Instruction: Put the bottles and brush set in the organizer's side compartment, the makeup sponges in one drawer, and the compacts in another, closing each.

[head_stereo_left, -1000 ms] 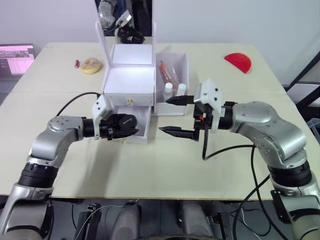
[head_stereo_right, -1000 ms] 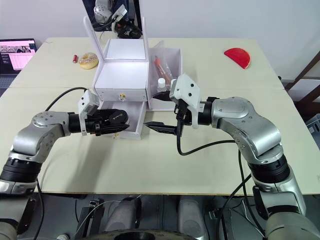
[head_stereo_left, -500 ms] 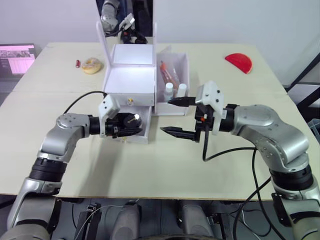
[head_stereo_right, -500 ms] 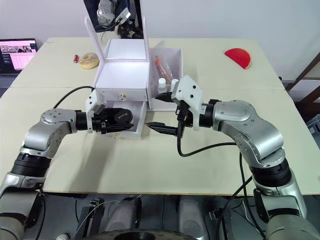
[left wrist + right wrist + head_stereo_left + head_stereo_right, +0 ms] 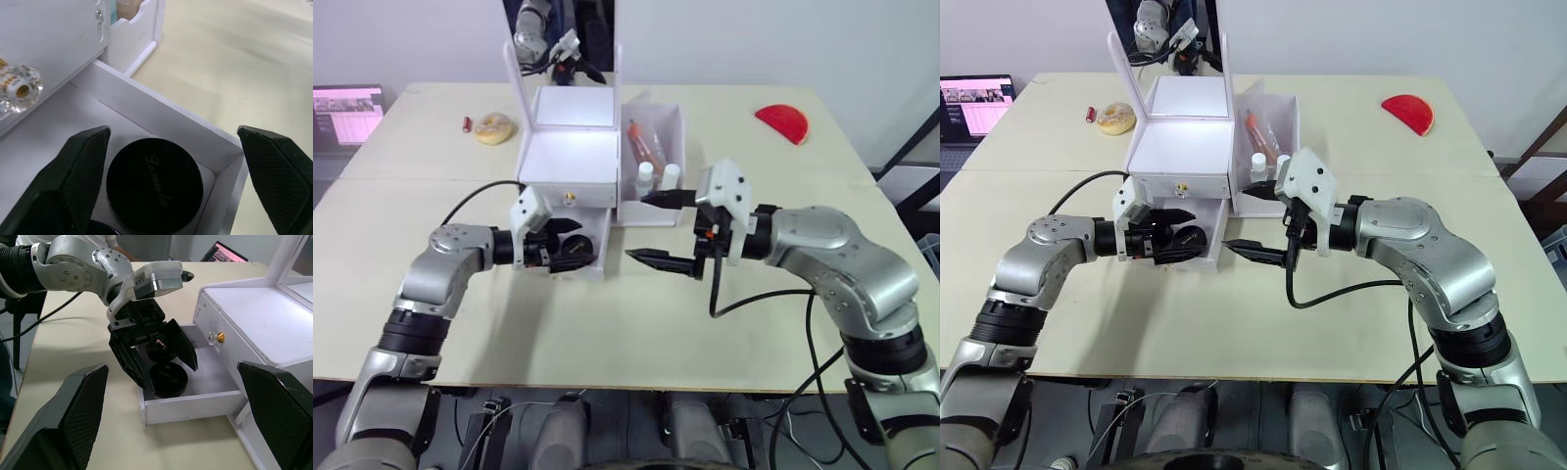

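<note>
The white organizer (image 5: 566,155) stands mid-table with a mirror at its back. Two white bottles (image 5: 644,176) and the brush set (image 5: 642,145) stand in its side compartment (image 5: 674,127). The upper drawer (image 5: 568,196) is shut. The lower drawer (image 5: 190,409) is pulled out, and two black compacts (image 5: 168,377) lie in it. My left gripper (image 5: 560,253) is open, its fingers spread above the compact (image 5: 154,183). My right gripper (image 5: 636,227) hangs open just right of the drawer, holding nothing. The makeup sponges are hidden.
A beige round object (image 5: 492,127) and a small red item (image 5: 464,124) lie at the back left. A red half-disc (image 5: 781,120) lies at the back right. A laptop screen (image 5: 345,113) sits off the table's left edge.
My left gripper moved slightly right in the open lower drawer with a black compact and opened, leaving the compact there. The right arm has barely moved.
</note>
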Controlling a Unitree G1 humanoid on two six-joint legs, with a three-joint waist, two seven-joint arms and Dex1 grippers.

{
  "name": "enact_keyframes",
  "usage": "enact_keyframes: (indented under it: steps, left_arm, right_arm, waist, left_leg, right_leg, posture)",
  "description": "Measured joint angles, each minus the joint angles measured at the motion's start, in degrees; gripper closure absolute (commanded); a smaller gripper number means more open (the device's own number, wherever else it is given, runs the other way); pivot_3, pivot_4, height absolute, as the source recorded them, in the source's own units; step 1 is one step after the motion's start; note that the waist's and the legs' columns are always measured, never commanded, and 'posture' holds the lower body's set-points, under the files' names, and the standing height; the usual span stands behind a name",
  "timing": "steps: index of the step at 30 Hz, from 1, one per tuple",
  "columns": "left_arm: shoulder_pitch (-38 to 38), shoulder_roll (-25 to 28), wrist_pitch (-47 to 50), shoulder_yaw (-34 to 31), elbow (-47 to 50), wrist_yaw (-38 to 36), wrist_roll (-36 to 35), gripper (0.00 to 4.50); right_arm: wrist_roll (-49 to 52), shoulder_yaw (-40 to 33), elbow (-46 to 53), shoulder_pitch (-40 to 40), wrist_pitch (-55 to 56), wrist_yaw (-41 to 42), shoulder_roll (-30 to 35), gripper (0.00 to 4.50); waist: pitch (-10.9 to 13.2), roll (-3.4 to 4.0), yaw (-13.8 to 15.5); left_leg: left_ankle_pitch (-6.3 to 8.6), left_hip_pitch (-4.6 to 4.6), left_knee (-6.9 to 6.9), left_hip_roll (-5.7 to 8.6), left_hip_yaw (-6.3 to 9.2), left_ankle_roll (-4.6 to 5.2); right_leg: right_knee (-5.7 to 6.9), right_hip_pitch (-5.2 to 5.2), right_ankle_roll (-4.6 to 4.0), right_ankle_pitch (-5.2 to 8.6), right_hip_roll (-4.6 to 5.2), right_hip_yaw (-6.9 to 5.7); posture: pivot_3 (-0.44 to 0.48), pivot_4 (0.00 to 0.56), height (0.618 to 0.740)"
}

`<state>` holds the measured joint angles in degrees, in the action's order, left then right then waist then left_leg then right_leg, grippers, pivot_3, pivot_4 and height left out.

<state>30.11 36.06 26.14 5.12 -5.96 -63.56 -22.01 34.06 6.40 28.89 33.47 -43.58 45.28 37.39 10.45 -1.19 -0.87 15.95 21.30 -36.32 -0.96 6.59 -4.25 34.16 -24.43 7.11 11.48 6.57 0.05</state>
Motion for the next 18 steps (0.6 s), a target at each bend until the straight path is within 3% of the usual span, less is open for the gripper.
enact_keyframes:
  steps: [10,14,18]
  left_arm:
    - [0.5,6.6,5.0,-8.2,1.6,-1.8,-5.0,0.09]
    - [-3.1,12.0,11.5,-14.2,6.0,-5.3,-12.4,1.95]
    - [-11.9,17.7,12.4,-15.4,9.3,-9.3,-13.2,4.18]
  right_arm:
    - [0.0,0.0,0.0,0.0,0.0,-0.1,-0.1,0.00]
    - [0.0,-0.1,0.0,-0.3,0.1,0.0,0.0,0.00]
    - [0.1,-1.1,-0.1,-1.0,0.1,0.7,0.4,0.00]
  waist:
    - [0.0,0.00,-0.2]
    - [0.0,0.01,-0.4]
    - [0.0,0.04,-0.3]
  left_leg:
    - [0.00,0.00,0.01,0.00,0.01,0.00]
    - [0.00,-0.03,0.07,0.00,0.01,0.00]
    - [0.00,-0.06,0.14,-0.01,0.01,0.00]
  right_leg:
    - [0.01,0.00,0.01,0.01,0.00,0.00]
    - [0.02,0.00,0.06,0.04,0.00,0.00]
    - [0.04,-0.02,0.01,0.11,0.00,0.00]
  posture:
    - [0.000,0.150,0.739]
    - [0.000,0.150,0.739]
    - [0.000,0.150,0.739]
